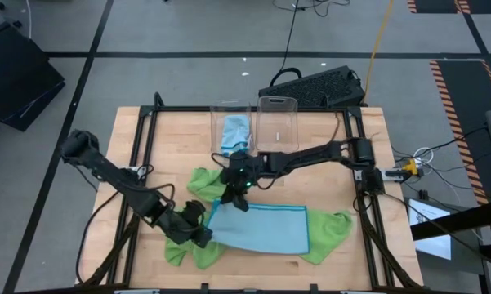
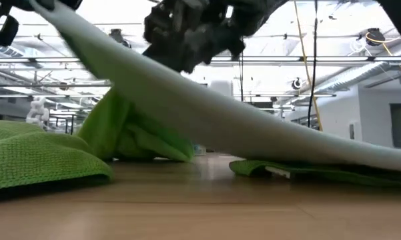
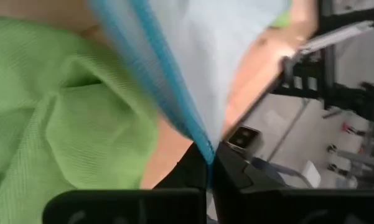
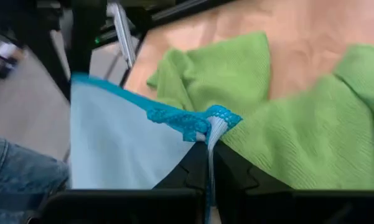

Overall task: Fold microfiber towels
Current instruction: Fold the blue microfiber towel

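I am pinching the light blue towel (image 1: 261,229) at its near corner with my left gripper (image 1: 206,234), fingers clamped on the edge. At twelve o'clock from it, my right gripper (image 1: 238,198) is gripping the far corner, bunched. Lime green towels (image 1: 327,233) are lying beneath. Further at twelve, two clear bins (image 1: 278,122) are standing, one holding another blue cloth (image 1: 234,131).

The left arm reaches in from the far left, its left claw (image 1: 203,234) low at the near left, clamped tight. The right arm stretches in from the right, elbow bent, its right claw (image 1: 235,198) pinched closed near the middle.
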Tool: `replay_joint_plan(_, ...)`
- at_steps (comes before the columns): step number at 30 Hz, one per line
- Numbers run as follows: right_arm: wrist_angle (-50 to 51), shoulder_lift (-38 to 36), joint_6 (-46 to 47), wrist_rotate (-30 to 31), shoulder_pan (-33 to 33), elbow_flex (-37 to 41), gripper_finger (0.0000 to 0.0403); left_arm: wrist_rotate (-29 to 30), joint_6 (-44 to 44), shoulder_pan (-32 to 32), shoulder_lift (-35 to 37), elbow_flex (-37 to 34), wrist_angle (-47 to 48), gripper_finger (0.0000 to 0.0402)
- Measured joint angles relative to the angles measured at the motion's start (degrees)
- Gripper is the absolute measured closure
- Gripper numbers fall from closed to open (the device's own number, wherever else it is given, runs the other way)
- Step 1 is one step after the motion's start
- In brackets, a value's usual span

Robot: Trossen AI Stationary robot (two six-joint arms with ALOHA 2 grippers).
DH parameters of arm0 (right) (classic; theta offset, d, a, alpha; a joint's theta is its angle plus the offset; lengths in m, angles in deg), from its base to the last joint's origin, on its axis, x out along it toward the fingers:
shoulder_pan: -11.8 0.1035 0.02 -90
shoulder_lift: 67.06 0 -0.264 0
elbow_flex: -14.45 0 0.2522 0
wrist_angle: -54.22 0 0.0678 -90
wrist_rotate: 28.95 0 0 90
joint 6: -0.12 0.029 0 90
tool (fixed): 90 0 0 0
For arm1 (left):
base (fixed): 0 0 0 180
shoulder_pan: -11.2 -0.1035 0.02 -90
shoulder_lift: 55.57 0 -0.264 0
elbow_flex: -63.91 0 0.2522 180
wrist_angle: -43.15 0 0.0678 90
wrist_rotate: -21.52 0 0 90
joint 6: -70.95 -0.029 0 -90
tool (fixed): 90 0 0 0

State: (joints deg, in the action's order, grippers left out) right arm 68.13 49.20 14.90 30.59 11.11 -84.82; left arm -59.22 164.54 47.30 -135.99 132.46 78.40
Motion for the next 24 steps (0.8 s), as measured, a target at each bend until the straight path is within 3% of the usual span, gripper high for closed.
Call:
replay_joint_plan(10,13.75,-14.74,-2.01,5.39,1.02,0.09,0.0396,1.36,-12.16,-0.86,8.16,0.07,-3.86,0.0396)
replay_joint_plan(16,11.81,-11.66,-1.15,9.53,1.82,0.06,0.0396,3.49,-21.01,-2.91,9.70,0.06,-3.56,0.0397)
replay_joint_plan(24,10.26,-7.54,1.39,10.31,1.24,0.16,0.0396,3.89,-21.47,-3.90,9.24,0.02,-4.57,0.0395)
